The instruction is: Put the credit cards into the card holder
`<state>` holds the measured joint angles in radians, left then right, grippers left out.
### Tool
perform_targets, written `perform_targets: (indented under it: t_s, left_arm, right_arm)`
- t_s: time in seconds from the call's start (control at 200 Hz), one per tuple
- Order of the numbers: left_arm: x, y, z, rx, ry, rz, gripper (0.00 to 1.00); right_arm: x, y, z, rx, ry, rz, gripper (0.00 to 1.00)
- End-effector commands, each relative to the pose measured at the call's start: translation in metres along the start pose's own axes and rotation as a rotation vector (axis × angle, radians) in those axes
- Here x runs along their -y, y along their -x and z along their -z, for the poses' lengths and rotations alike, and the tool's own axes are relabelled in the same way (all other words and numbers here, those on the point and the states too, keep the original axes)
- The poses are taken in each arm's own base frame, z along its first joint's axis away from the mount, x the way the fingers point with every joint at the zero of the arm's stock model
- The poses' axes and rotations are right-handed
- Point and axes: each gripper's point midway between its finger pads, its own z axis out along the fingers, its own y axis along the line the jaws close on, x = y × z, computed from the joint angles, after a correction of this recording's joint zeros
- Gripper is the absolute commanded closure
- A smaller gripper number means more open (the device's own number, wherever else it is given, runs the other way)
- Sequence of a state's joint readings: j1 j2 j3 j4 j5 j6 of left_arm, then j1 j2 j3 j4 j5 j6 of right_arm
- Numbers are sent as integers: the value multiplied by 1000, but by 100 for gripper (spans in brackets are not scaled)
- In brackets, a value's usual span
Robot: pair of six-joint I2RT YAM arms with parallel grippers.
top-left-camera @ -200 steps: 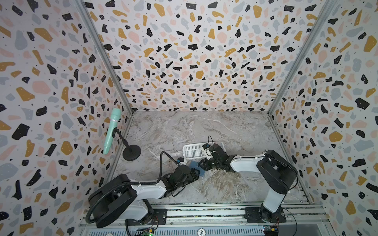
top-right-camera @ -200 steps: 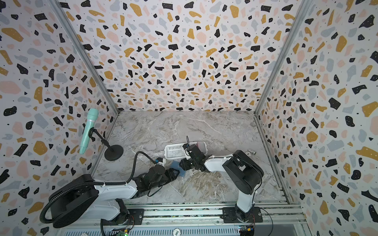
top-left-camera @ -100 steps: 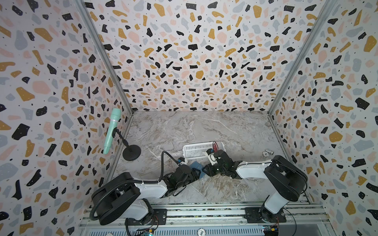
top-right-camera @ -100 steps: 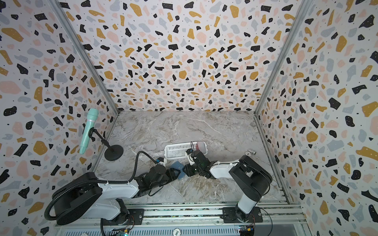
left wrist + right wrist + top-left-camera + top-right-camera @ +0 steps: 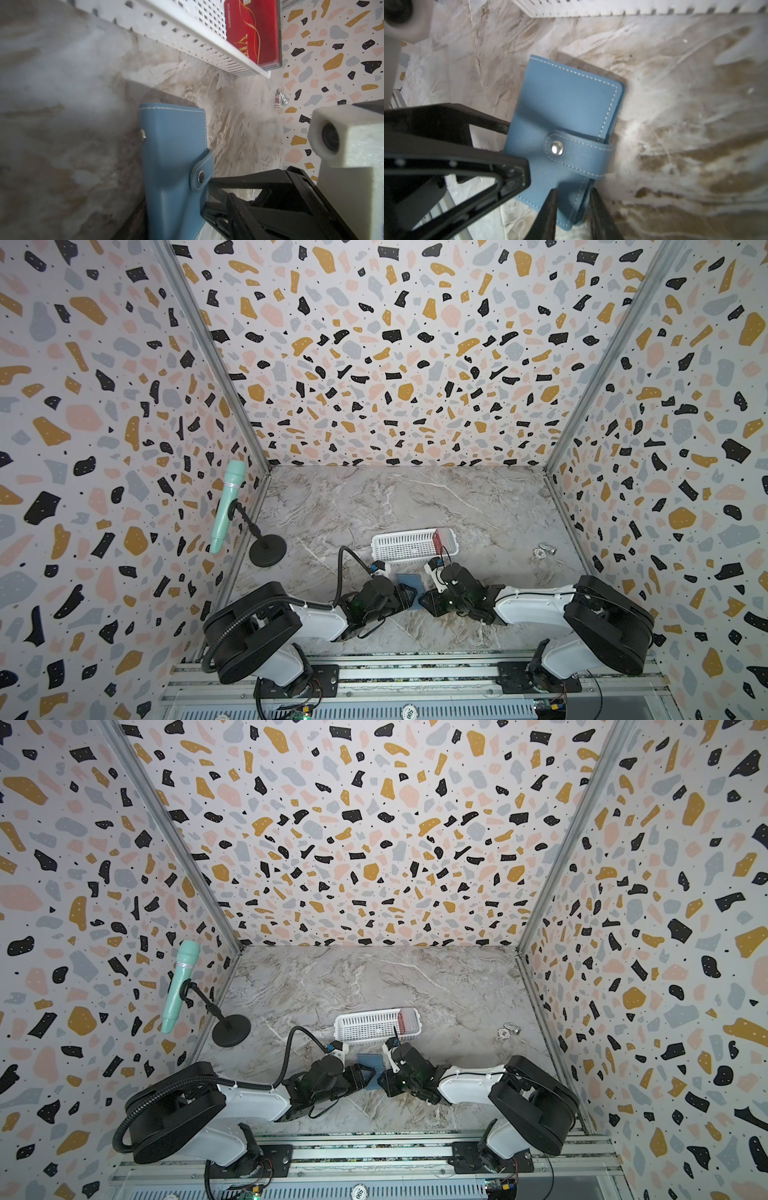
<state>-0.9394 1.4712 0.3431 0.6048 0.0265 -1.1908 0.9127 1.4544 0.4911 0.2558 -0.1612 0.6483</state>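
Card holder (image 5: 566,108): blue, snap tab buttoned shut, down on the marble table (image 5: 478,506) just near of the white basket (image 5: 399,549), right between my two grippers.
Left gripper (image 5: 518,148): still open at the card holder's left edge, not clamped on it yet.
Right gripper (image 5: 573,207): fingers narrow, straddling the card holder's near edge. I can't tell if I'm actually squeezing.
Credit cards (image 5: 251,33): red stack at the right end of the basket, apart from the card holder.
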Motion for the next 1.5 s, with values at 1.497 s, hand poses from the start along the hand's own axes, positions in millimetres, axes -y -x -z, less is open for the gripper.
perform_targets:
  t_s: [1.497]
  left_arm:
    - [48, 4, 3, 1, -212, -15, 81]
  right_arm:
    - [14, 23, 8, 51, -132, -46, 77]
